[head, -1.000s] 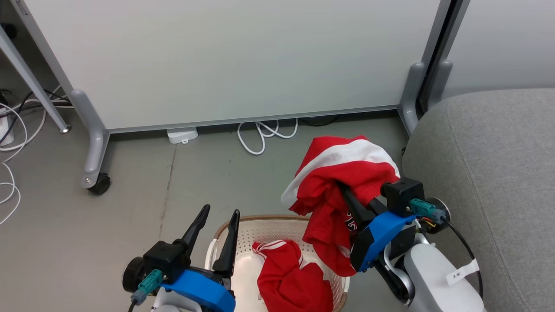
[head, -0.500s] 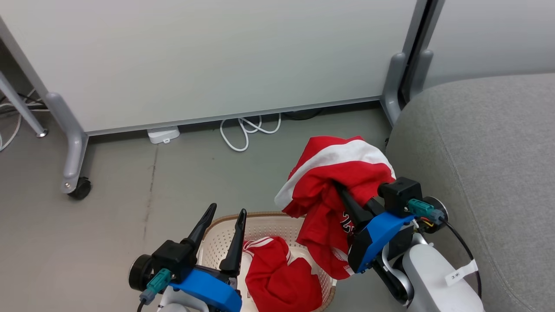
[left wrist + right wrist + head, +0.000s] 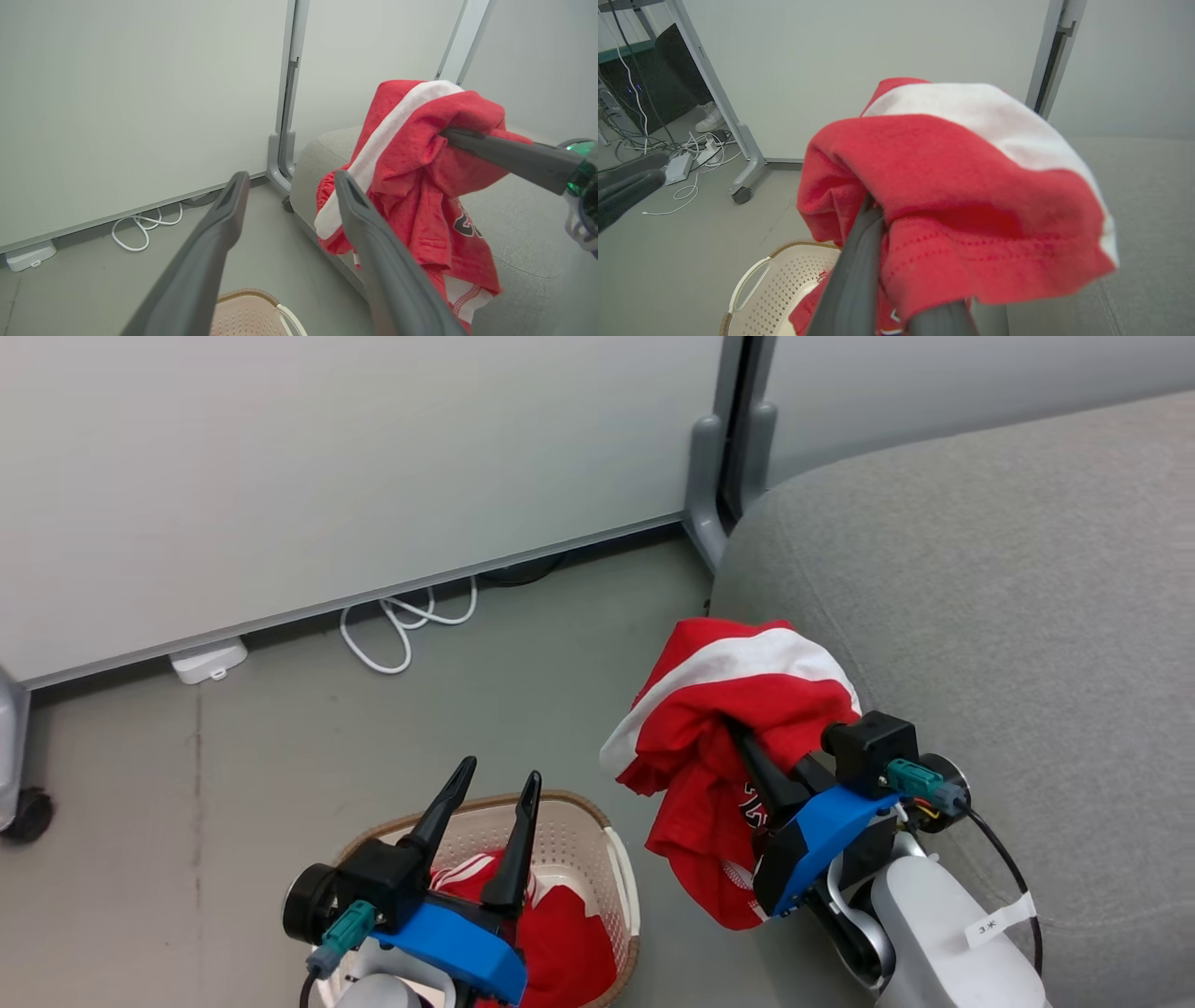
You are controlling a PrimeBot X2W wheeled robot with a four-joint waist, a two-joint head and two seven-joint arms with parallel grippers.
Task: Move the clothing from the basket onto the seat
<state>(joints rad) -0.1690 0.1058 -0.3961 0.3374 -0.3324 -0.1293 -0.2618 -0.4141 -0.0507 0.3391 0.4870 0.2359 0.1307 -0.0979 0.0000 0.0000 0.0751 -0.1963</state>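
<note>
The left gripper (image 3: pixel 289 177) stands spread above the basket (image 3: pixel 254 313) rim. Beyond it, the right gripper (image 3: pixel 451 136) pinches a red jersey (image 3: pixel 416 186) hanging before the seat (image 3: pixel 317 154).

Can't see right gripper (image 3: pixel 738 735) tips: jaws buried in folds of bright red white-striped fabric jersey (image 3: pixel 728 686). Dark printed number on it half hidden by finger and creases, unreadable to me. Head view's bottom edge cuts oval cream-white perforated plastic basket (image 3: pixel 581 859); near side sits behind my left gripper (image 3: pixel 501 768), second red garment (image 3: pixel 565 943) inside mostly covered. Right edge cuts off large light-grey fabric sofa seat (image 3: pixel 980 569). Can't read white forearm label (image 3: pixel 997 922): too small.
</note>
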